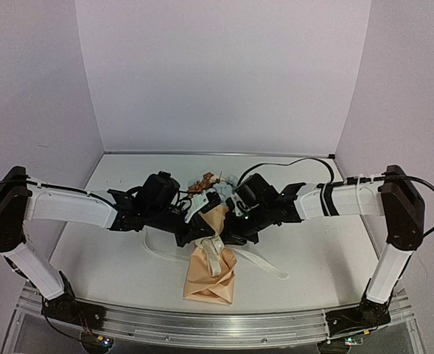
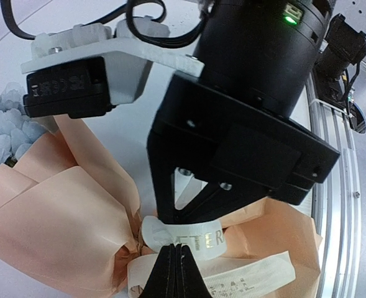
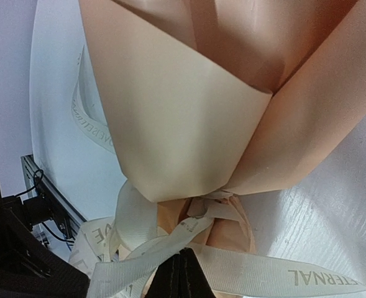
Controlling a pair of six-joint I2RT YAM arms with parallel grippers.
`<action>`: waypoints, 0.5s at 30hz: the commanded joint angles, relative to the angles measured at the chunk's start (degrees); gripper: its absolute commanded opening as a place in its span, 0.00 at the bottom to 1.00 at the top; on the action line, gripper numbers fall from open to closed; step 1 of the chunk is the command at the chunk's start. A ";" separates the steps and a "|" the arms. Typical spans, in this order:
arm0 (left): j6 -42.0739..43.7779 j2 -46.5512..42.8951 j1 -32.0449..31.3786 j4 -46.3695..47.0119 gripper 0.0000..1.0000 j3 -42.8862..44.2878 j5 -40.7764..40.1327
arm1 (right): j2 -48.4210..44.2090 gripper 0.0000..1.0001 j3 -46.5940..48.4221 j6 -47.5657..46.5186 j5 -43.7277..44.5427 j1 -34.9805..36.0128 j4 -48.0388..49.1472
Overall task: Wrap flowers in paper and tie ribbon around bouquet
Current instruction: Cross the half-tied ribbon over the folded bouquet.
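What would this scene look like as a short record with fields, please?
bouquet: tan paper wrap lying on the table, flower end away from the arm bases
flowers: blue and brown-orange heads at the far end
ribbon: cream, wound around the wrap's waist, loose tails on the table
left end effector: shut, tips at the ribbon
right end effector: shut, tips at the ribbon
grip: cannot tell whether either pinches the ribbon

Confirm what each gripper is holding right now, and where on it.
Both shut. Left gripper and right gripper each appear to pinch the ribbon right by where it cinches the bouquet.
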 commanded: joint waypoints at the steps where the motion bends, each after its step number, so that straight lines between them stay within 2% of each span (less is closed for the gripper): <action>1: -0.12 -1.99 0.43 3.74 0.00 -1.16 -1.22 | -3.86 0.00 -2.46 -3.07 -2.30 0.94 4.91; 9: 0.24 -1.23 0.86 3.90 0.00 -0.75 -0.67 | -1.32 0.00 0.62 -2.30 -5.54 1.88 7.24; 15: 0.93 -2.50 0.91 3.91 0.00 -1.54 1.27 | -0.38 0.00 1.12 -1.36 1.78 1.74 3.28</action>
